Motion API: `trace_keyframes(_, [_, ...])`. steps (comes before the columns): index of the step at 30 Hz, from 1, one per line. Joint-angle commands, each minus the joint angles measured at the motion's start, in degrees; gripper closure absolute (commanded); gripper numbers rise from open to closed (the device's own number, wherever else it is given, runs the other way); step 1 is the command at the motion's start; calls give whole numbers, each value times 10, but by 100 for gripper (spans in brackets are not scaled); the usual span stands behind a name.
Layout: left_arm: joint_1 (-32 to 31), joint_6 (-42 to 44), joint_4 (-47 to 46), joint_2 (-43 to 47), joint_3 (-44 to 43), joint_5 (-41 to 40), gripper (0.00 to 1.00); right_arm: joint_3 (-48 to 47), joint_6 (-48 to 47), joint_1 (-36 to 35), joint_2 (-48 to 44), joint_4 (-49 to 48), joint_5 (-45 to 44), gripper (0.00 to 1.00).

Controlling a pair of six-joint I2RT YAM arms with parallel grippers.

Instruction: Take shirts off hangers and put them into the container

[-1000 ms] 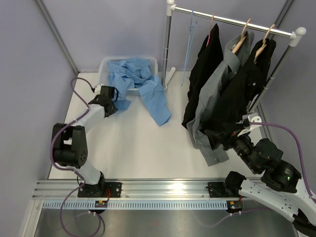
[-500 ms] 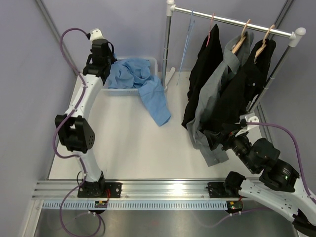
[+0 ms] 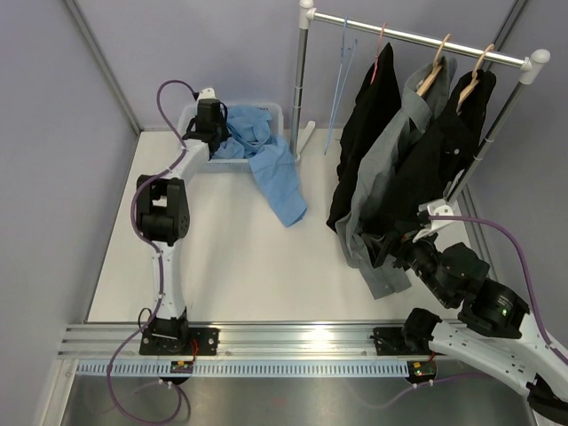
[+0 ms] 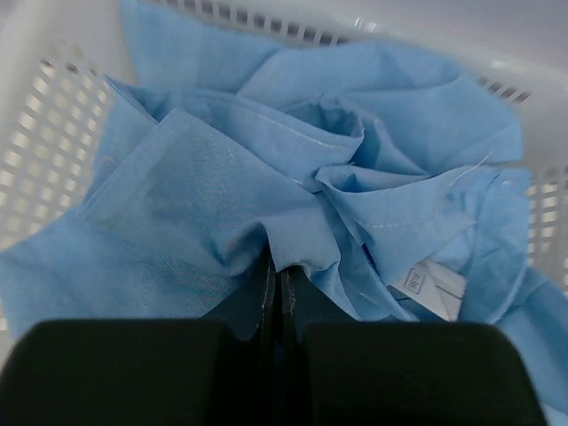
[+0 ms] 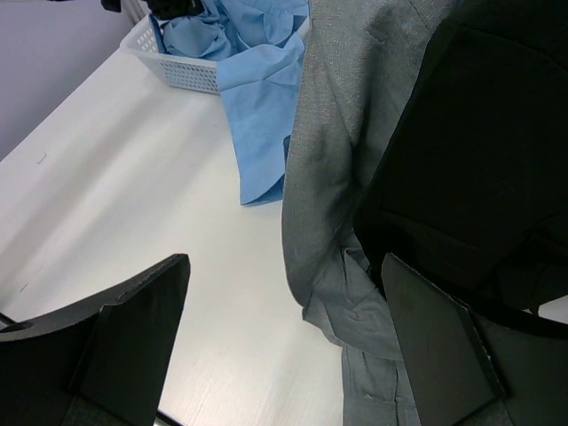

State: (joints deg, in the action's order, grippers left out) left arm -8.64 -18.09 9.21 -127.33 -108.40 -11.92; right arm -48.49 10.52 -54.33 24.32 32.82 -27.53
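The light blue shirt (image 3: pixel 275 173) lies bunched in the white container (image 3: pixel 266 108), with one part spilling over its front right edge onto the table. My left gripper (image 3: pixel 216 124) is down in the container (image 4: pixel 53 98), shut on a fold of the light blue shirt (image 4: pixel 222 177) at its tips (image 4: pixel 282 266). A black shirt (image 3: pixel 364 115) hangs on the pink hanger (image 3: pixel 382 40). The grey shirt (image 3: pixel 382 177) and the other black shirt (image 3: pixel 453 142) hang on wooden hangers (image 3: pixel 435 62). The blue hanger (image 3: pixel 340 80) is bare. My right gripper (image 3: pixel 390 244) stands open at the grey shirt's (image 5: pixel 355 133) lower edge, jaws (image 5: pixel 284 266) wide.
The white-and-chrome rail (image 3: pixel 417 37) crosses the back right, its left post (image 3: pixel 302 80) standing just right of the container. Lilac walls close in on the left and back. The arms' mounting track (image 3: pixel 293 342) runs along the near edge.
My left gripper rose from the table in front of the container, swung high, then came down into the container. The shirt part that lay front left went in with it. The right arm barely shifted.
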Motion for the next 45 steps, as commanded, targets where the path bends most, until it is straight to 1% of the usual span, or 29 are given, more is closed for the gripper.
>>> trace_keyframes(1, [4,-11,-26,-35,-22,28,100,1,-16,-4,11,-16,-17,1])
trace_keyframes(5, [14,-32,-11,-76,-48,55,99,2,-13,-4,9,-11,-18,1])
trace_keyframes(8, [18,-34,-11,-86,-56,62,98,5,-11,-4,2,-14,-20,1])
trace_keyframes(11, [22,-26,-9,-96,-66,76,83,6,-9,-4,2,-13,-21,0])
trace_keyframes(12, [23,-25,-7,-94,-66,78,69,6,-9,-4,2,-13,-21,1])
trace_keyframes(14, [28,-26,-3,-77,-63,85,61,6,-8,-4,2,-12,-19,1])
trace_keyframes(15, [28,-25,-2,-67,-59,87,53,6,-7,-4,2,-12,-18,1])
trace_keyframes(16, [28,-23,-3,-44,-56,87,51,6,-7,-4,2,-12,-19,1])
trace_keyframes(21, [28,-17,-5,31,-46,86,49,6,-3,-4,-5,-14,-16,1])
trace_keyframes(22, [28,-17,-6,44,-42,86,44,6,-2,-4,-6,-14,-16,1])
trace_keyframes(24, [28,-17,-5,80,-34,88,38,7,-2,-4,-12,-15,-14,1])
trace_keyframes(25, [28,-17,-5,94,-23,89,32,8,-1,-4,-14,-16,-14,1])
trace_keyframes(26, [27,-21,-6,121,-15,90,29,8,-1,-4,-17,-16,-13,0])
trace_keyframes(28, [26,-25,-11,147,1,97,24,7,0,-4,-19,-14,-13,1])
trace_keyframes(29, [25,-25,-11,160,16,97,20,7,0,-4,-19,-15,-15,1])
trace_keyframes(32, [19,-24,-11,211,45,104,16,5,4,-4,-21,-13,-12,1])
trace_keyframes(33, [14,-26,-10,244,74,108,14,5,5,-4,-23,-13,-12,1])
trace_keyframes(35, [8,-40,-11,276,107,135,11,5,7,-4,-27,-14,-11,1])
trace_keyframes(36, [-2,-45,-11,294,148,139,7,5,9,-4,-29,-14,-11,0])
trace_keyframes(38, [-21,-45,-11,347,194,129,3,7,9,-4,-36,-18,-12,1])
trace_keyframes(39, [-49,-42,-11,363,239,92,1,7,12,-4,-37,-18,-12,0])
trace_keyframes(41, [-80,-32,-11,402,279,60,1,7,12,-4,-42,-19,-13,1])
trace_keyframes(42, [-114,-33,-16,411,316,37,1,7,13,-4,-42,-18,-12,1])
trace_keyframes(45, [-181,-49,-38,439,370,1,1,7,20,-4,-43,-15,-12,1])
